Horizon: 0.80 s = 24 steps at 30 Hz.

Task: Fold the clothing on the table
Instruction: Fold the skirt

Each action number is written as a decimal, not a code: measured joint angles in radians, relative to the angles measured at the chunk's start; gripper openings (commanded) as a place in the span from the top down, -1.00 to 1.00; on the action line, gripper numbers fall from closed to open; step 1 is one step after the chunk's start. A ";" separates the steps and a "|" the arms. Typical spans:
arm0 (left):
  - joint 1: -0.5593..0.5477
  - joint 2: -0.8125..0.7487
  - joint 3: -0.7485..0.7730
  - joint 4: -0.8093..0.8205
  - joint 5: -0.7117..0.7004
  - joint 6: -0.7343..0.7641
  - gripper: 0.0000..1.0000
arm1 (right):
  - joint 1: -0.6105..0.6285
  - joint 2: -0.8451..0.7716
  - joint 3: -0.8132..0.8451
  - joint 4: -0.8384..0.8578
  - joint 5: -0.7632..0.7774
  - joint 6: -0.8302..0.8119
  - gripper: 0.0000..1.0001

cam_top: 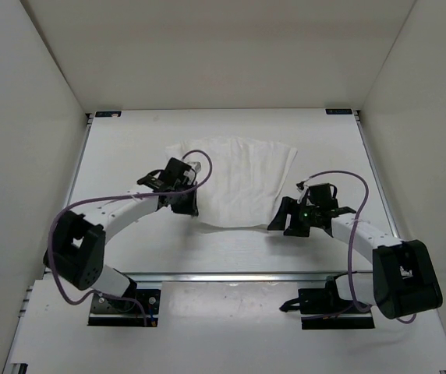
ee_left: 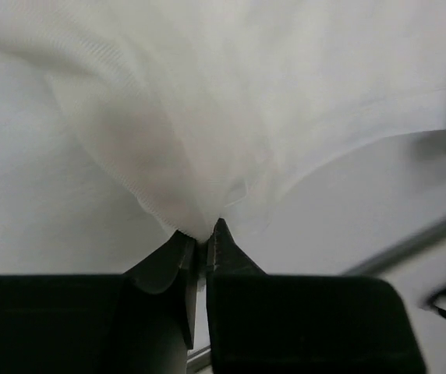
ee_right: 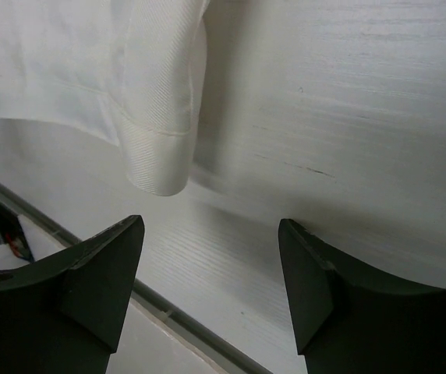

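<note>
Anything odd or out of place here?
Nothing spilled or damaged. The clothing lies rumpled and skewed on the table, its fabric bunched into the shut left end effector. The right end effector is open, with a sleeve cuff just ahead, ungripped.

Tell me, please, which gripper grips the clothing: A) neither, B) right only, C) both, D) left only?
D: the left gripper is pinched shut on a bunch of the clothing, while the right gripper stands open above the table with nothing in it.
</note>
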State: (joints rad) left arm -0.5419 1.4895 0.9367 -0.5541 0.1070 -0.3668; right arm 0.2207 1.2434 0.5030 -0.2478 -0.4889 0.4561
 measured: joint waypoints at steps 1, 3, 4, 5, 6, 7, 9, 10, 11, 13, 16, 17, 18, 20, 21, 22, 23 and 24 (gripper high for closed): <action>0.012 -0.029 0.008 0.022 0.050 -0.015 1.00 | -0.015 -0.004 -0.012 0.017 -0.022 0.006 -0.36; 0.048 -0.105 -0.003 0.142 0.185 -0.084 1.00 | -0.047 -0.015 -0.039 0.055 -0.067 0.021 -0.37; 0.074 -0.159 -0.034 0.245 0.254 -0.147 1.00 | -0.057 -0.019 -0.048 0.066 -0.084 0.026 -0.39; 0.113 -0.235 -0.108 0.409 0.320 -0.227 1.00 | -0.068 -0.023 -0.057 0.079 -0.101 0.036 -0.39; 0.165 -0.324 -0.196 0.550 0.366 -0.313 1.00 | -0.076 -0.029 -0.066 0.090 -0.114 0.043 -0.38; 0.230 -0.423 -0.296 0.674 0.406 -0.402 1.00 | -0.084 -0.039 -0.074 0.098 -0.127 0.048 -0.39; 0.351 -0.593 -0.462 0.799 0.426 -0.511 1.00 | -0.095 -0.062 -0.083 0.108 -0.145 0.060 -0.38; 0.387 -0.649 -0.511 0.813 0.424 -0.535 1.00 | -0.097 -0.072 -0.085 0.112 -0.149 0.062 -0.39; 0.405 -0.697 -0.554 0.814 0.417 -0.550 1.00 | -0.098 -0.080 -0.084 0.116 -0.150 0.065 -0.38; 0.396 -0.752 -0.615 0.797 0.406 -0.565 1.00 | -0.096 -0.086 -0.084 0.126 -0.150 0.069 -0.32; 0.361 -0.780 -0.684 0.761 0.378 -0.579 1.00 | -0.079 -0.084 -0.084 0.135 -0.148 0.086 -0.19; 0.355 -0.787 -0.709 0.745 0.373 -0.585 1.00 | -0.063 -0.080 -0.084 0.145 -0.146 0.097 -0.15; 0.354 -0.794 -0.732 0.729 0.369 -0.589 1.00 | -0.040 -0.075 -0.084 0.158 -0.143 0.111 -0.14; 0.354 -0.815 -0.763 0.687 0.345 -0.592 1.00 | 0.020 -0.060 -0.086 0.191 -0.135 0.149 -0.07; 0.354 -0.833 -0.772 0.660 0.332 -0.592 1.00 | 0.053 -0.049 -0.086 0.211 -0.132 0.169 -0.06; 0.353 -0.852 -0.777 0.638 0.319 -0.591 1.00 | 0.087 -0.034 -0.086 0.233 -0.127 0.190 -0.06; 0.353 -0.874 -0.779 0.620 0.307 -0.589 1.00 | 0.127 -0.008 -0.086 0.261 -0.117 0.215 -0.06; 0.354 -0.890 -0.779 0.608 0.298 -0.589 1.00 | 0.151 0.013 -0.086 0.279 -0.109 0.232 -0.11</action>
State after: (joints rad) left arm -0.1883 0.5995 0.1577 0.0544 0.4046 -0.9554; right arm 0.3721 1.2564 0.4171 0.0311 -0.5983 0.6884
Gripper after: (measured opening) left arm 0.154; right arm 0.533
